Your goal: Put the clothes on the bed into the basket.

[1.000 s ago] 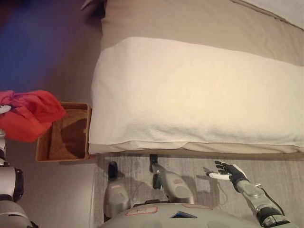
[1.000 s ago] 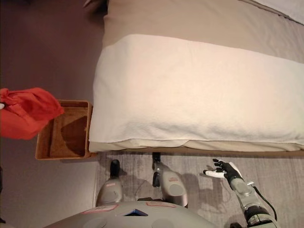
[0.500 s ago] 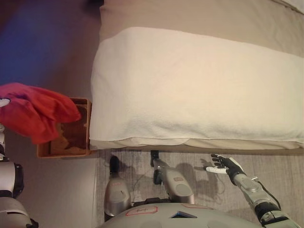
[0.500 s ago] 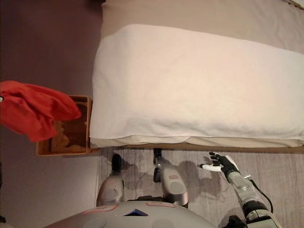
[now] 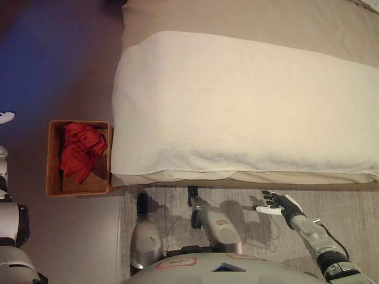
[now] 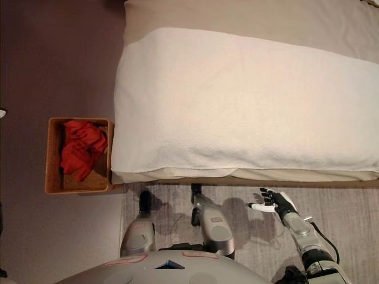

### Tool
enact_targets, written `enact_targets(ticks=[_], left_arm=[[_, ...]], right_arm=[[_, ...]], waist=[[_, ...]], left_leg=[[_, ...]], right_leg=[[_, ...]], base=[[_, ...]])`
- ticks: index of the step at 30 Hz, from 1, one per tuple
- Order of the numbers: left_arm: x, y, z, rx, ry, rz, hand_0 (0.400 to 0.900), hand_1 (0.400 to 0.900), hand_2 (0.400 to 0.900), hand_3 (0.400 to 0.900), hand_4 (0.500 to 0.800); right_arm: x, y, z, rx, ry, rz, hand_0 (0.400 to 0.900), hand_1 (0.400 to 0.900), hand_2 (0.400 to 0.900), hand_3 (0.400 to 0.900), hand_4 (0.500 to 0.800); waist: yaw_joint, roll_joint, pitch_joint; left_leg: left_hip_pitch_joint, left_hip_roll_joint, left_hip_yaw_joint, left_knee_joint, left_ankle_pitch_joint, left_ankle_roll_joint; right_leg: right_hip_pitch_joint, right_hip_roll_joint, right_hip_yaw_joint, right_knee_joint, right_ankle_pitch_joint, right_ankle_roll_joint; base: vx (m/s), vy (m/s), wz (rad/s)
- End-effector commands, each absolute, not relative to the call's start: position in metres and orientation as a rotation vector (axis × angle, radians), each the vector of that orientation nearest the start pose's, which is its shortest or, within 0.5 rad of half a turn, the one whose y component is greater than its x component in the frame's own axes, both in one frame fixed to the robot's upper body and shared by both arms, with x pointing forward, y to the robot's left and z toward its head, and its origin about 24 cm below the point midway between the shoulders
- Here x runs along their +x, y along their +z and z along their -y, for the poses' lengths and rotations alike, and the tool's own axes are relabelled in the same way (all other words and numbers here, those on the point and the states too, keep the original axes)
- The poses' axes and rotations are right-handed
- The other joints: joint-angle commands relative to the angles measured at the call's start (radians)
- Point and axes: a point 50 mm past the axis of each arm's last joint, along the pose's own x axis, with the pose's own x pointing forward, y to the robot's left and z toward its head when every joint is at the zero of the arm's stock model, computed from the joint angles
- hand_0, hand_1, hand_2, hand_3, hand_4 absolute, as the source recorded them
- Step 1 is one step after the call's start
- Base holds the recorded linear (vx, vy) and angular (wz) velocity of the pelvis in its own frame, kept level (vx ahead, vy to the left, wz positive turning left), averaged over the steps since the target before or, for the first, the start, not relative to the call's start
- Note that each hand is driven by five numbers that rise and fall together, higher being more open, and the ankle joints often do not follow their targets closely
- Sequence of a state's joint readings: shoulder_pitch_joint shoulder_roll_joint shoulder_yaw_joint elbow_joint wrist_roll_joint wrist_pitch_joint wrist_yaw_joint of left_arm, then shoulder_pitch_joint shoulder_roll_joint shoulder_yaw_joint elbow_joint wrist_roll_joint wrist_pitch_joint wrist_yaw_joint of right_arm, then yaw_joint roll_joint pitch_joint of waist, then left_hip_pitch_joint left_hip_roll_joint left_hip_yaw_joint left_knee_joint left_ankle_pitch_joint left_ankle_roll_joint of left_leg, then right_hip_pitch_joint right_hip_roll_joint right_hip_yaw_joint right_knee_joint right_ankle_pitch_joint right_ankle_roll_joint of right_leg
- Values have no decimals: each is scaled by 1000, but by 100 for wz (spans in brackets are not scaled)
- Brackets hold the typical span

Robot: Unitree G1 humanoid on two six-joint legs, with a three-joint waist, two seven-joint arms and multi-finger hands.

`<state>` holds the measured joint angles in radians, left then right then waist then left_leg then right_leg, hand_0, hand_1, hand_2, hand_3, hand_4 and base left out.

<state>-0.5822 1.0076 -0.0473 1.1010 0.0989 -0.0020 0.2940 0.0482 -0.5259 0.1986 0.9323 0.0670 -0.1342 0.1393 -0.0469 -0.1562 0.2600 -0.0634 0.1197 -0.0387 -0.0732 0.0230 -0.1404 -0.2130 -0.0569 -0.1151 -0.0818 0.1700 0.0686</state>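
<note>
A red garment [image 5: 80,154] lies crumpled inside the brown woven basket [image 5: 50,160], which stands on the floor against the left end of the bed. Of my left hand [image 5: 5,117] only a white tip shows at the view's left edge, above and to the left of the basket and apart from the cloth. My right hand [image 5: 278,205] hovers open over the grey rug at the lower right, in front of the bed, holding nothing. The bed's top shows no clothes.
The bed fills the middle and right, with a cream blanket [image 5: 249,106] over a beige sheet [image 5: 237,18]. A grey rug [image 5: 260,236] lies along the bed's front edge. Dark floor [image 5: 59,59] surrounds the basket on the left.
The red garment has left my left hand and dropped into the basket. My left hand has stayed at the left edge. The right hand has stayed where it was.
</note>
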Motion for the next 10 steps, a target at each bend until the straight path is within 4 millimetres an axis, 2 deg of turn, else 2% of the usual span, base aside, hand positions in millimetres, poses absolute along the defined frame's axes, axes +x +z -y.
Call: enact_targets(ticks=[1, 2, 7, 9, 10], left_arm=[[266, 160, -442, 867, 879, -143, 900, 900, 900, 900, 800], [265, 159, -443, 865, 880, -146, 900, 900, 900, 900, 800], [280, 147, -411, 711, 765, -27, 900, 900, 900, 900, 800], [280, 143, -409, 694, 754, -26, 900, 900, 900, 900, 800], [284, 137, -402, 682, 725, -27, 900, 900, 900, 900, 800]], right_arm=[[126, -97, 326, -488, 3, -925, 900, 900, 900, 900, 800], [126, -96, 326, -492, 4, -926, 900, 900, 900, 900, 800], [128, -95, 328, -486, -14, -918, 900, 900, 900, 900, 800], [129, -94, 328, -490, -12, -914, 900, 900, 900, 900, 800], [131, -93, 328, -492, -12, -911, 900, 900, 900, 900, 800]], waist=[[8, -4, -68], [6, -2, -69], [7, 1, -76], [6, 3, -76], [5, 3, -77]], left_leg=[[-44, -4, 56, 104, -38, 35], [-43, -4, 56, 104, -38, 35], [-32, -5, 55, 92, -37, 36], [-28, -5, 56, 89, -37, 36], [-23, -6, 56, 87, -39, 36]], right_leg=[[14, -85, 70, 59, 3, 116], [15, -84, 70, 59, 3, 116], [24, -85, 62, 55, -1, 114], [26, -85, 62, 55, -2, 114], [27, -85, 63, 55, -2, 113]], base=[[0, 0, 0], [0, 0, 0], [6, 1, 1], [0, 0, 0], [0, 0, 0]])
